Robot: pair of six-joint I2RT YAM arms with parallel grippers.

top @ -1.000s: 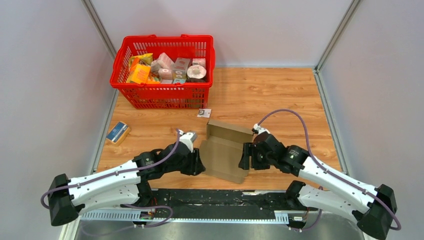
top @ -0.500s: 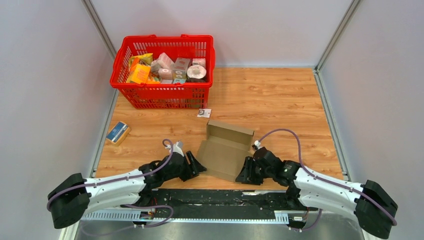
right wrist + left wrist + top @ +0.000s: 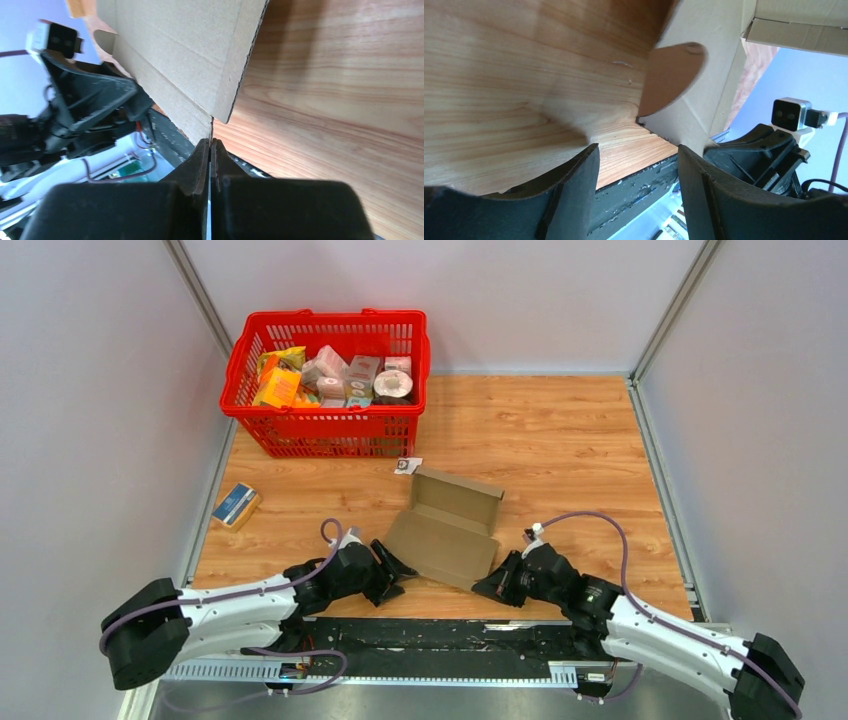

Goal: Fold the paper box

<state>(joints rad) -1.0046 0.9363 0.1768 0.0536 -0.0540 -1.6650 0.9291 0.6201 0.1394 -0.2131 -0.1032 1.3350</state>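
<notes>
paper box (image 3: 445, 530) lay on the desk (image 3: 570, 440) near the front edge, b/w the two claws, turned at a slant. plain brown card, partly folded: far wall stood up w/ its side flaps bent in, rest of the sheet spread toward the arms.

left claw (image 3: 397, 570) sat low at the box's near-left corner, arm stretched almost flat along the desk. in the left wrist view its fingers (image 3: 574, 195) were spread wide w/ nothing b/w them, only bare wood and the desk's front edge in the gap. a rounded tab (image 3: 671, 75) of the box stuck out just ahead of them, not touching as far as i could see.

right claw (image 3: 210, 142) sat at the box's near-right corner. its fingers were pressed together, only a hairline slit b/w them. the tips met the bottom corner of a card panel that rose off the desk and threw a shadow on the wood. couldn't tell if any card was actually nipped in the tips or just touched.

red basket (image 3: 330, 430) stood at the far left of the desk, well apart from the box, full of printed grocery pkgs. small blue-and-tan packet (image 3: 236, 505) lay by the left edge. small white tag (image 3: 408, 466) lay b/w basket and box, just beyond the box's far wall.
</notes>
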